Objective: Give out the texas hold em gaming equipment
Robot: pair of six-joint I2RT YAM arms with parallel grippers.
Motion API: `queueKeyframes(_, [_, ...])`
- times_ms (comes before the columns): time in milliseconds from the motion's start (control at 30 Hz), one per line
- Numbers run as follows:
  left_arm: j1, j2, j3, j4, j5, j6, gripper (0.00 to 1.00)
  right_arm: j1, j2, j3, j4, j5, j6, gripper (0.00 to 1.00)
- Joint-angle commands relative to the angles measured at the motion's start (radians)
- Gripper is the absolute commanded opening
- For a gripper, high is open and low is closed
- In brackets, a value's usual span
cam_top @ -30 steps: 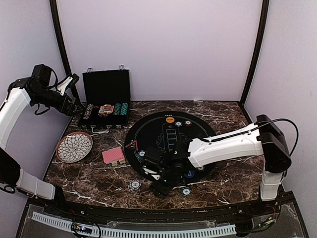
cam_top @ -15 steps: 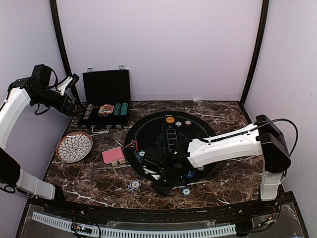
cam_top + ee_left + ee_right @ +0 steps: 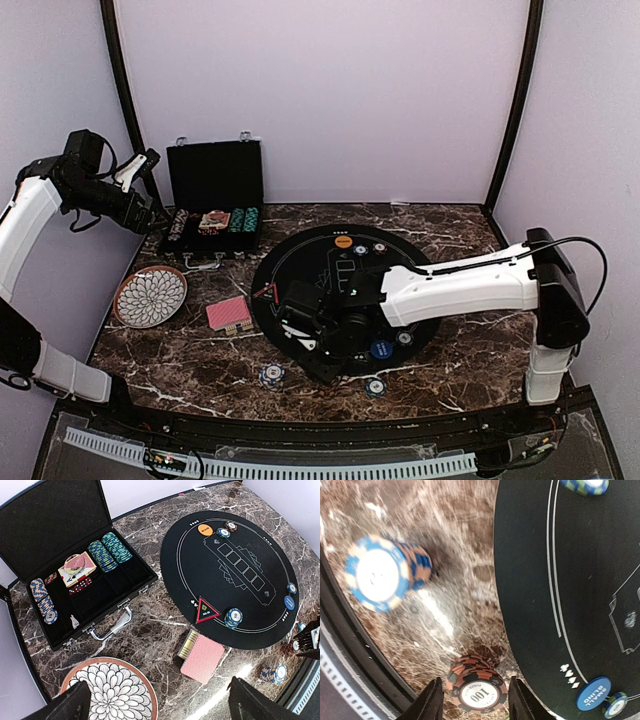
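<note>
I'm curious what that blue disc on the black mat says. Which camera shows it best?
Right wrist view: the blue button disc is close enough to read SMALL BLIND. The top external and left wrist views show only a small blue dot near the mat edge, lettering illegible.

By my black fingers [image 3: 432, 705], the chip stack [image 3: 476, 689] is red with black stripes; the other stack [image 3: 382, 575] blue and peach; the mat [image 3: 580, 580] black, white-lined.

Glossy brown marble surface [image 3: 180, 370], matt black mat [image 3: 200, 580] on it; at the mat's edge, smooth red chip stack [image 3: 476, 692].
</note>
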Motion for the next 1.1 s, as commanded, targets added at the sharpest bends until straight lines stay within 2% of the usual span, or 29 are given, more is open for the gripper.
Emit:
queueKeyframes(0, [-0.005,-0.036,0.021,-0.021,0.022,0.004,0.99,-0.032,-0.041,0.062,-0.029,0.014,-0.003,0.44])
queueKeyframes(200, [-0.005,-0.04,0.018,-0.021,0.019,0.005,0.99,-0.112,0.002,0.105,-0.018,0.006,-0.01,0.36])
queueKeyframes(267, [-0.005,-0.04,0.021,-0.025,0.017,0.006,0.99,-0.119,0.009,0.116,-0.015,-0.003,-0.019,0.36])
queueKeyframes(333, [-0.005,-0.044,0.024,-0.029,0.013,0.01,0.99,-0.117,0.005,0.106,-0.012,-0.024,-0.027,0.45])
queueKeyframes(433, [-0.004,-0.047,0.02,-0.027,0.009,0.014,0.99,-0.109,-0.019,0.064,-0.002,-0.033,-0.025,0.65])
queueKeyframes(567, [-0.004,-0.043,0.013,-0.021,0.014,0.013,0.99,-0.086,-0.056,0.014,0.007,-0.048,-0.009,0.77])
queueKeyframes(833, [-0.004,-0.037,0.018,-0.019,0.024,0.011,0.99,-0.017,-0.059,-0.068,0.021,-0.067,0.004,0.85])
queueKeyframes(1067, [-0.005,-0.038,0.019,-0.021,0.027,0.01,0.99,0.0,-0.026,-0.068,0.028,-0.061,0.003,0.84])
